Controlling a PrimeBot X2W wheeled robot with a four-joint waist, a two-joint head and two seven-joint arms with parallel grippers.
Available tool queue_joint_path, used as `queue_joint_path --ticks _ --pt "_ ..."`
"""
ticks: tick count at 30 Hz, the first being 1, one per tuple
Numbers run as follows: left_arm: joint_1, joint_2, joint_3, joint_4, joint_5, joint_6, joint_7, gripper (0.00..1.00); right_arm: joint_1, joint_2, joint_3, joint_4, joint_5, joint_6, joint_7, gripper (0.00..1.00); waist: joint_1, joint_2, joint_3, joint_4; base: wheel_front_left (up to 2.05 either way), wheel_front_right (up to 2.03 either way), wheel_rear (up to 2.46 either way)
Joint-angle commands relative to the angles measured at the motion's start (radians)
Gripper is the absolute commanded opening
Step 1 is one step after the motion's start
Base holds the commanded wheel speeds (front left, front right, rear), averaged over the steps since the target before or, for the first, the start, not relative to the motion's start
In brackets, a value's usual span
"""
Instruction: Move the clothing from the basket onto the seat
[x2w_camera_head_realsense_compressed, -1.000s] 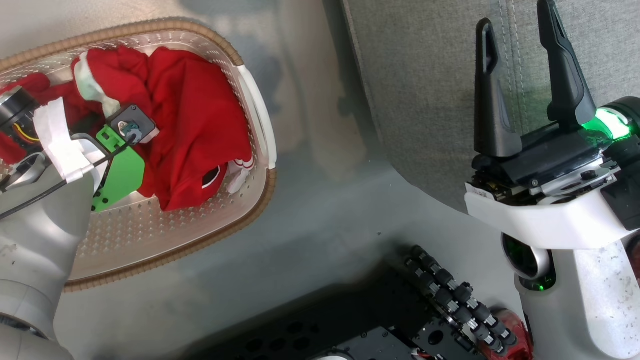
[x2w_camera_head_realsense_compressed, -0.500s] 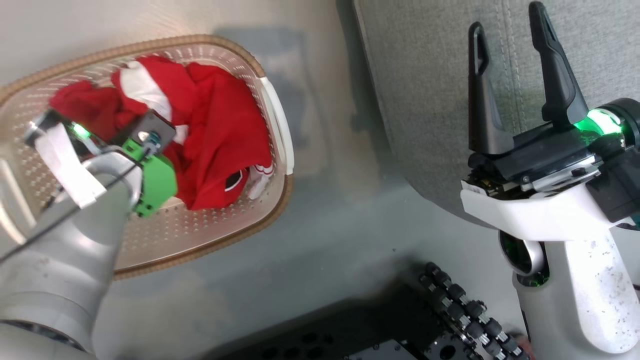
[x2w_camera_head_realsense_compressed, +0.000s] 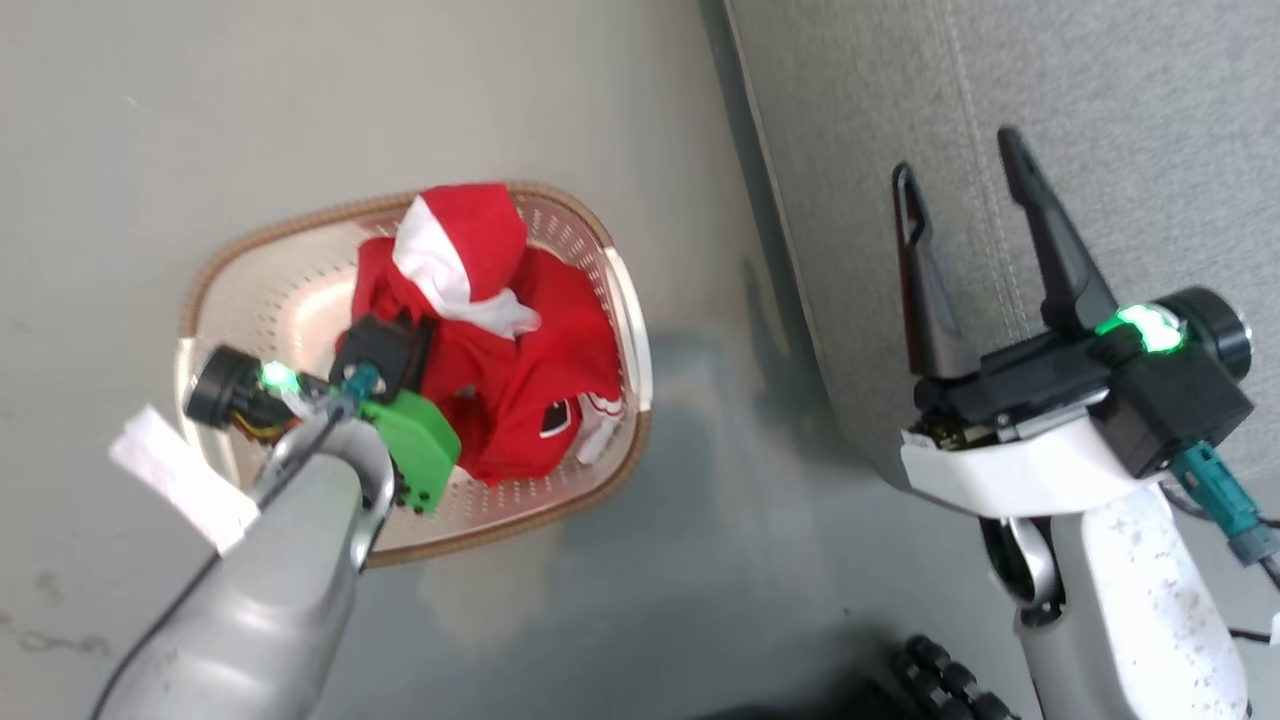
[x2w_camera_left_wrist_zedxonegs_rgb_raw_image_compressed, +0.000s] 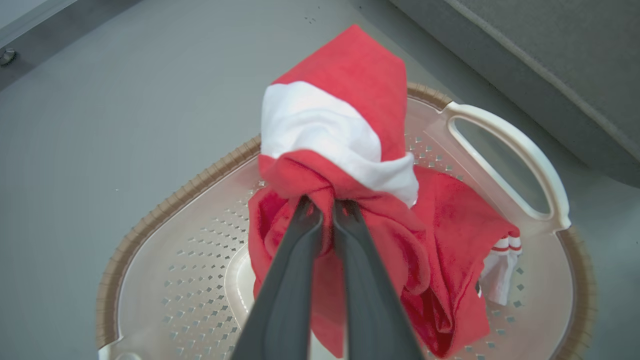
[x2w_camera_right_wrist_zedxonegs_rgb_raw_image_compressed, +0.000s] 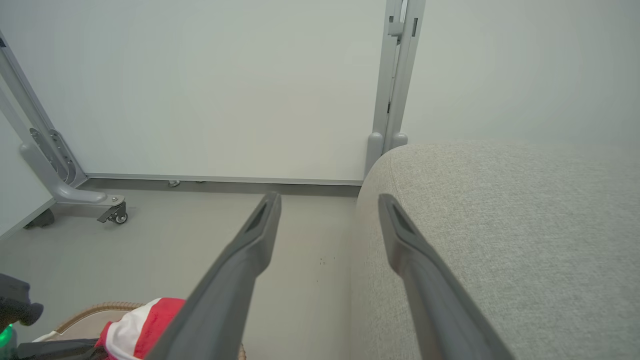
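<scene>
Red fabric with a white band is pinched between the two dark fingers of the left gripper (x2w_camera_left_wrist_zedxonegs_rgb_raw_image_compressed: 322, 207), whose jaws are closed tight on a fold of the clothing (x2w_camera_left_wrist_zedxonegs_rgb_raw_image_compressed: 345, 130). Past the fingertips, the gripped fold stands up in a peak, while the rest of the red garment hangs down into the basket (x2w_camera_left_wrist_zedxonegs_rgb_raw_image_compressed: 190, 280) below. A striped white cuff lies against the basket's perforated floor, near its white handle (x2w_camera_left_wrist_zedxonegs_rgb_raw_image_compressed: 505, 150).

From the head camera, the cream basket with its brown woven rim sits on a grey floor (x2w_camera_head_realsense_compressed: 300, 100), just beside the large grey seat (x2w_camera_head_realsense_compressed: 1100, 100) but not touching it. The clothing fills the side of the basket nearer the seat.

The right gripper (x2w_camera_head_realsense_compressed: 957, 155) hangs over the edge of the seat with its jaws spread wide, holding nothing. Its own camera looks along the fingers (x2w_camera_right_wrist_zedxonegs_rgb_raw_image_compressed: 255, 240) past the seat's rounded corner toward a pale wall (x2w_camera_right_wrist_zedxonegs_rgb_raw_image_compressed: 200, 75).
</scene>
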Motion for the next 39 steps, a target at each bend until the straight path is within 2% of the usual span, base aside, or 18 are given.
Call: queue_joint_path --ticks 1,16,21,28,39 --pt "0.044 -0.002 0.011 -0.026 -0.012 0.006 -0.003 0.00 0.031 -0.003 0.003 0.011 -0.008 0.000 -0.003 1.00 0.0000 0.0000 -0.169 0.080 0.00 0.00 0.00" --pt "0.375 -0.024 0.179 -0.365 -0.037 0.035 -0.003 0.00 0.256 -0.003 0.047 0.112 -0.027 0.000 -0.003 1.00 0.0000 0.0000 -0.564 0.102 0.00 0.00 0.00" --pt "0.442 -0.042 0.202 -0.452 -0.022 0.020 -0.003 0.00 0.322 -0.003 0.073 0.131 -0.027 0.000 -0.003 1.00 0.0000 0.0000 -0.651 0.104 0.00 0.00 0.00" --pt "0.453 -0.067 0.197 -0.549 0.000 -0.007 -0.003 0.00 0.347 -0.003 0.145 0.152 -0.022 0.000 -0.003 1.00 0.0000 0.0000 -0.686 0.109 0.00 0.00 0.00" --pt "0.383 -0.120 0.073 -0.615 -0.011 -0.051 0.040 0.00 0.281 -0.020 0.267 0.194 -0.023 0.000 -0.003 1.00 0.0000 0.0000 -0.702 0.118 0.00 0.00 0.00"
